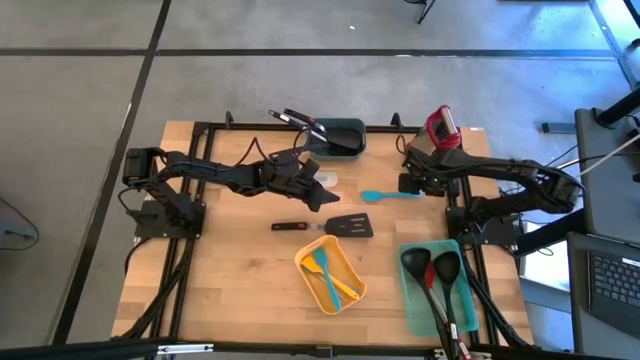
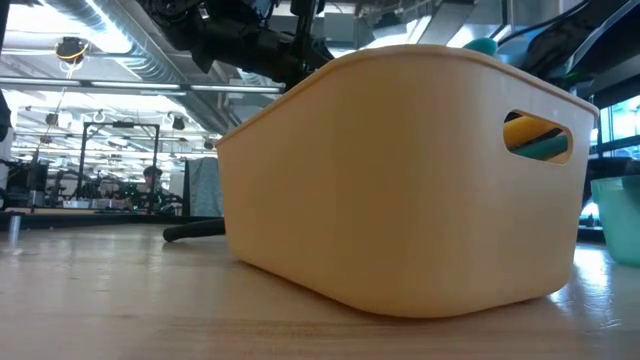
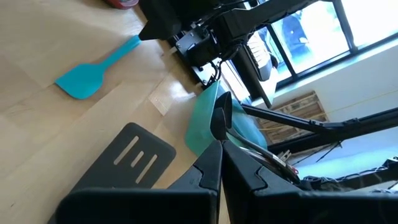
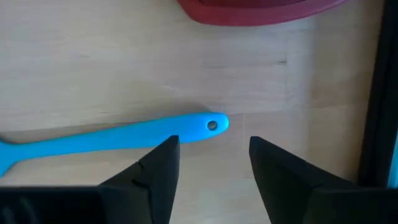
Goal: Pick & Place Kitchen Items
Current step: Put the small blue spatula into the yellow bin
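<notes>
Blue spatula [image 4: 112, 138], black slotted turner [image 1: 350, 226], yellow bin [image 1: 352, 293], teal bin [image 1: 408, 290].

Wooden table [image 1: 240, 280]: bins, teal spatula [image 1: 388, 195], black turner [image 1: 335, 226]
</notes>
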